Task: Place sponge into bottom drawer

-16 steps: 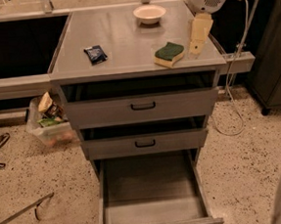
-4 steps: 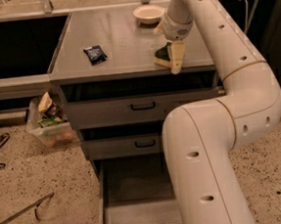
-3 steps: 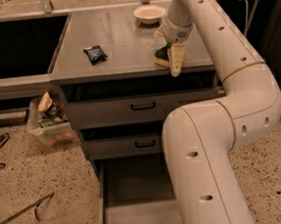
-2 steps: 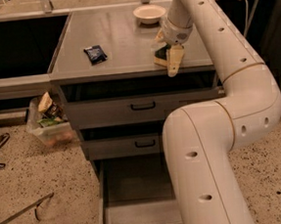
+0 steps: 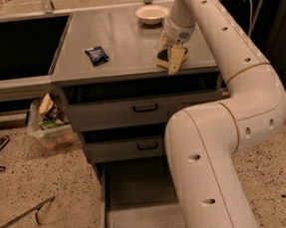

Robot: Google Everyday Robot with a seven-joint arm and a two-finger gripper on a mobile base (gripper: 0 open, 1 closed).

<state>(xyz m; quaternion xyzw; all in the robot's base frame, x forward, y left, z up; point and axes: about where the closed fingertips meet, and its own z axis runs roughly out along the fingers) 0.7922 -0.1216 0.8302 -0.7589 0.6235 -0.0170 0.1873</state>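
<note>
A speckled stone floor fills the lower frame, with a thin metal rod lying at 8 o'clock and a clear plastic bin at 9 o'clock beside the grey cabinet. A dark recessed counter runs at 10 o'clock and a white cable hangs at 2 o'clock. The gripper sits at 1 o'clock over the cabinet top.

Arm: glossy off-white shell, fat tubular segs, rounded joints. Thin tan seam rings btwn segs. Small dark round holes in rows along shell. Greyish band at wrist. Gripper: cream-yellow, narrower than arm, sits at front-R edge of cabinet top.
</note>
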